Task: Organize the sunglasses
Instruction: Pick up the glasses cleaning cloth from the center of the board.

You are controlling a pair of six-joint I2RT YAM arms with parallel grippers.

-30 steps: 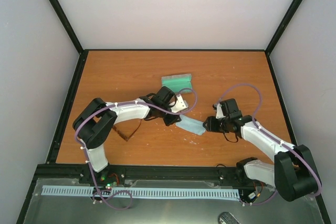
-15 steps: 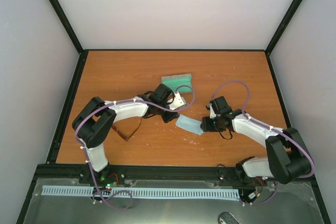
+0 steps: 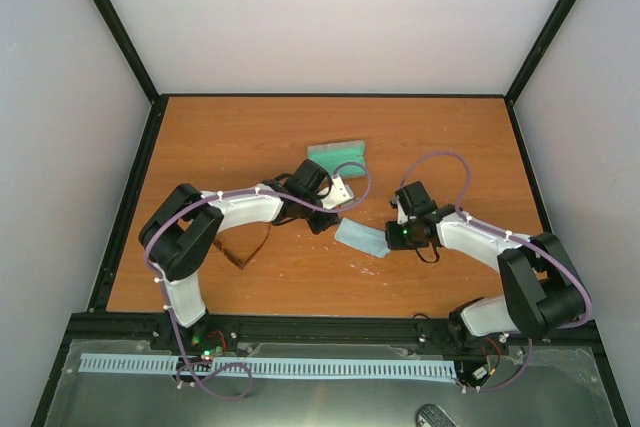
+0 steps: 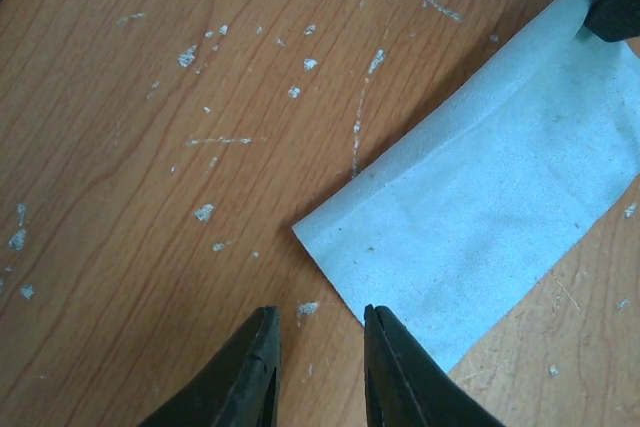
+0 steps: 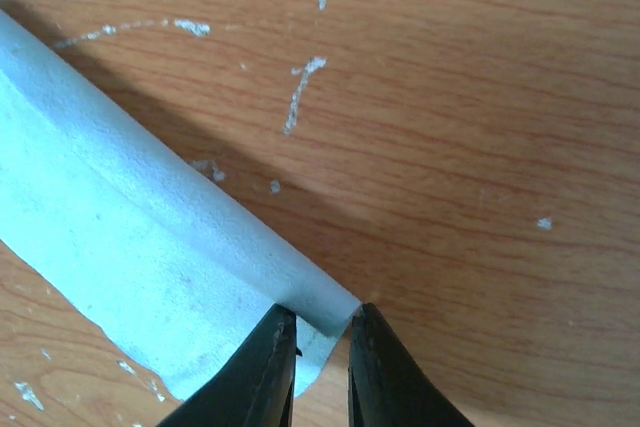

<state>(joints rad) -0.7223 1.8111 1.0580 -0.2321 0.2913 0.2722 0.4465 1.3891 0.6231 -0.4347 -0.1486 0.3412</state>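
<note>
Closing on the light blue cloth (image 5: 130, 267) is the right tool (image 5: 318, 325).

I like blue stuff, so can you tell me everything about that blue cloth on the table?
The cloth is light blue, soft-looking and a bit fuzzy, with tiny dark specks. It is folded over, with one rounded folded edge, and lies on the wooden table near the middle. The right gripper has its jaws closing around one folded corner. The left gripper has its jaws slightly apart at the opposite end; I cannot tell if they touch it.
</note>
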